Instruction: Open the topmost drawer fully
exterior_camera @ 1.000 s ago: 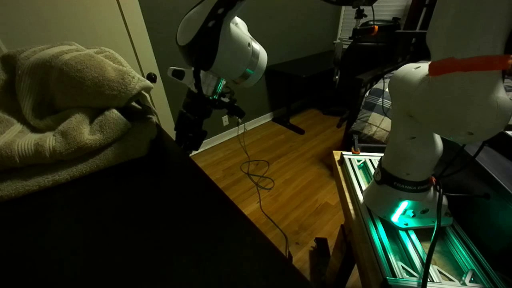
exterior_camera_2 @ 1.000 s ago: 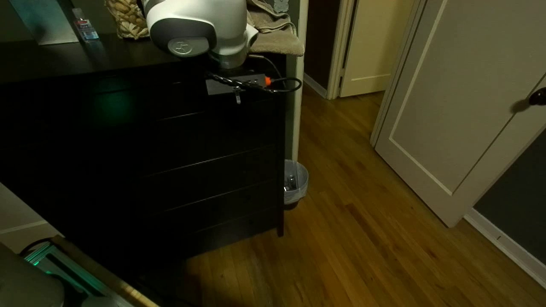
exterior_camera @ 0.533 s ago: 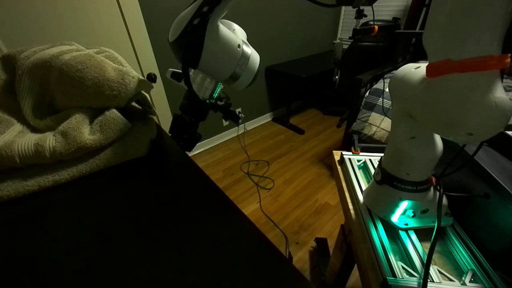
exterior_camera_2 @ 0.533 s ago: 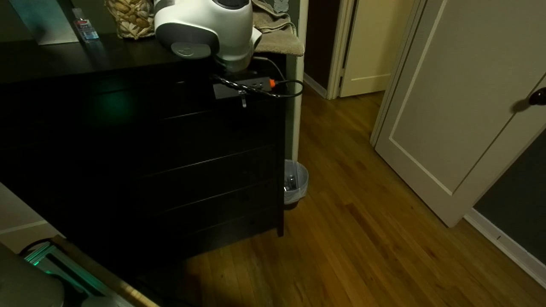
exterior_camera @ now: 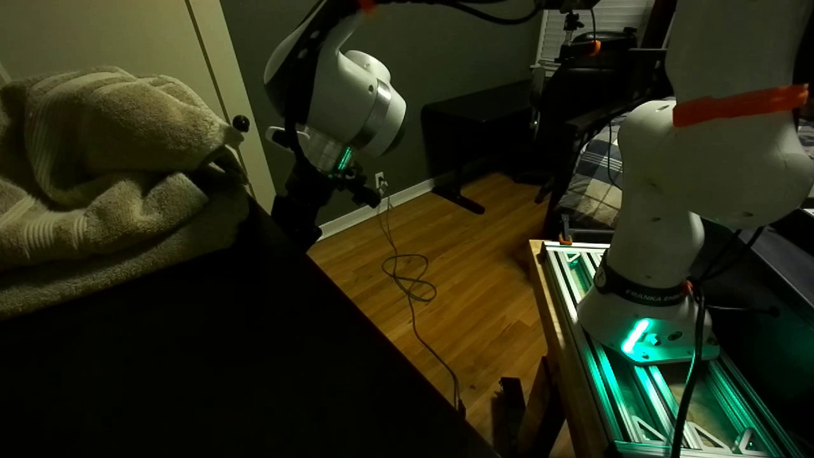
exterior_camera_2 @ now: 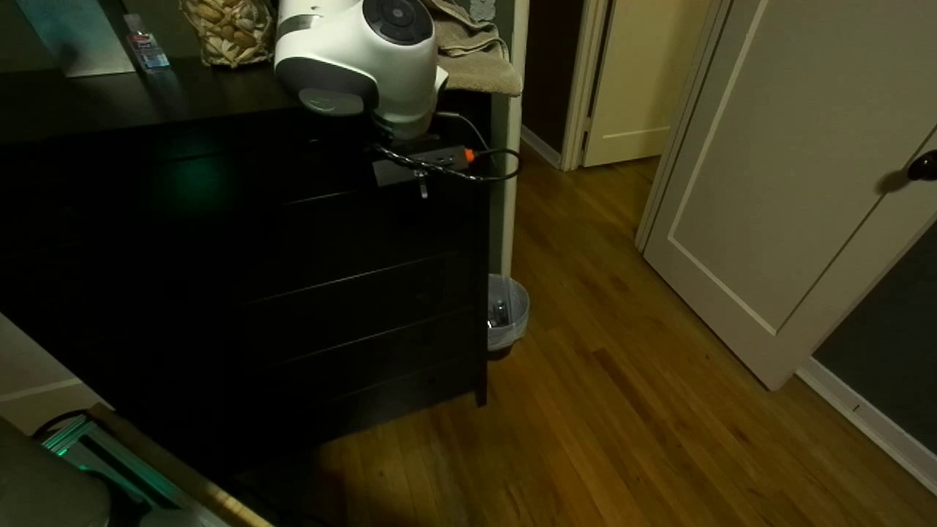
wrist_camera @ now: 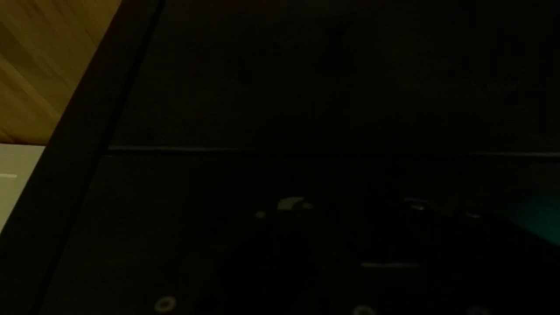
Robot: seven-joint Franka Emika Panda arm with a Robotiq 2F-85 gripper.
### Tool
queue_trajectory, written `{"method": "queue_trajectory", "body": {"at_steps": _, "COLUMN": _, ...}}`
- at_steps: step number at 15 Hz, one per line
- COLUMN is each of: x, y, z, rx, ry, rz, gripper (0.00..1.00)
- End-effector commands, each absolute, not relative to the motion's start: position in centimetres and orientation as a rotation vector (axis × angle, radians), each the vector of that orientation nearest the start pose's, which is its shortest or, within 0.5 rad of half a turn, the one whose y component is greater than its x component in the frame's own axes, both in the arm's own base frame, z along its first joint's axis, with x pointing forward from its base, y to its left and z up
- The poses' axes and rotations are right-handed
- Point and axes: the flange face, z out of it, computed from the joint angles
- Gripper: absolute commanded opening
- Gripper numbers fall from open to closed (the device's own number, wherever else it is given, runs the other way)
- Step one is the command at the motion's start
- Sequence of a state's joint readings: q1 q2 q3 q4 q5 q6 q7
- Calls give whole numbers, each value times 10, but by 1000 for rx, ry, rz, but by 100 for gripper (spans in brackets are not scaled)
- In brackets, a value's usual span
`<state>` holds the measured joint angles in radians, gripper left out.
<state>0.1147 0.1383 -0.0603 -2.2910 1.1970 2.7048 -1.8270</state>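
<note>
The black dresser has a very dark front in an exterior view. Its topmost drawer looks flush, with a faint green reflection. The wrist view appears upside down and shows the dresser front, a drawer seam and the dresser's side edge. My gripper is low beside the dresser's edge in an exterior view, its tips partly hidden. In the wrist view its two dark fingers appear apart, with a small pale spot visible between their tips. No handle shows clearly, and contact with the drawer cannot be told.
A beige towel lies on the dresser top. A sanitizer bottle and a basket of shells stand there too. A lined bin stands beside the dresser. A loose cable lies on the wooden floor.
My arm and gripper have moved down. In an exterior view the wrist has also shifted right along the dresser front. The drawer shows no visible movement.
</note>
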Motion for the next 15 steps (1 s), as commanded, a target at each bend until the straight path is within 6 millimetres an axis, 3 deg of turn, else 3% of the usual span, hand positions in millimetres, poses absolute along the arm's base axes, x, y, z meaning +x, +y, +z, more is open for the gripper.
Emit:
{"method": "queue_trajectory", "body": {"at_steps": 1, "x": 539, "y": -4, "z": 306, "rx": -2544, "ry": -1174, "rz": -930, "gripper": 5}}
{"method": "queue_trajectory", "body": {"at_steps": 3, "x": 539, "y": -3, "z": 312, "rx": -2539, "ry": -1182, "rz": -946, "gripper": 0}}
{"method": "queue_trajectory", "body": {"at_steps": 10, "x": 537, "y": -2, "z": 322, "rx": -2546, "ry": -1219, "rz": -924, "gripper": 1}}
{"method": "queue_trajectory", "body": {"at_steps": 11, "x": 537, "y": -1, "z": 324, "rx": -2546, "ry": -1232, "rz": -924, "gripper": 31}}
{"method": "queue_trajectory", "body": {"at_steps": 12, "x": 537, "y": 1, "z": 326, "rx": -2544, "ry": -1244, "rz": -923, "gripper": 32}}
{"method": "queue_trajectory", "body": {"at_steps": 15, "x": 536, "y": 4, "z": 342, "rx": -2534, "ry": -1289, "rz": -943, "gripper": 53}}
